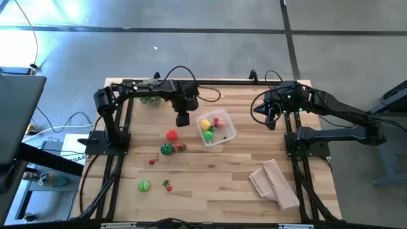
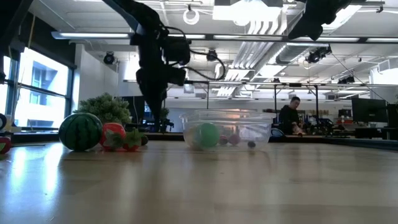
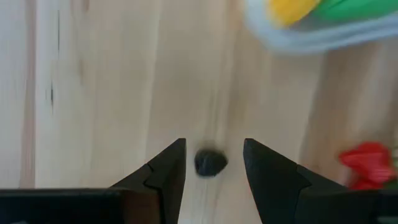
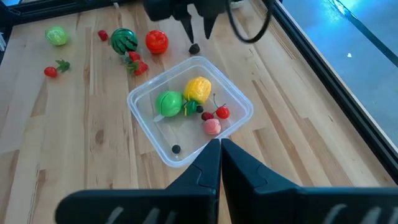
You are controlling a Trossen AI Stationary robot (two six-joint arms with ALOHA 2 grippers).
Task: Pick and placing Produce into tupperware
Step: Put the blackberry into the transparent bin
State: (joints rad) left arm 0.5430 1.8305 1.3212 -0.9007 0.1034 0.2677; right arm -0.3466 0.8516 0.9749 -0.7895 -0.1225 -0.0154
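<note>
**Left claw poised over a small dark berry beside the tub**

A wooden counter [image 1: 216,172] seen from above; the left claw [image 1: 183,119] hangs just beside the clear plastic tub [image 1: 217,129], its fingers [image 3: 163,171] apart, one on each side of a small dark berry [image 3: 211,163] lying on the wood; whether they touch it cannot be told.

The tub sits near the middle of the counter and holds a yellow fruit [image 4: 197,89], a green fruit [image 4: 168,102], a pink ball [image 4: 212,126], red cherries [image 4: 219,114] and a dark berry [image 4: 176,149].

Loose on the counter, on the left arm's side of the tub: a red tomato [image 1: 171,135], a small watermelon [image 1: 166,149] touching a cluster of strawberries [image 1: 181,148], a small red berry [image 1: 151,161], a green ball [image 1: 144,186] and a red piece with green leaves [image 1: 168,185]; a leafy green plant [image 1: 150,98] stands at the far edge behind the left arm.

The right claw [image 4: 220,149] waits raised on the tub's other side, fingers together; a tan folded cloth [image 1: 275,182] lies near the front on the right arm's side.
</note>
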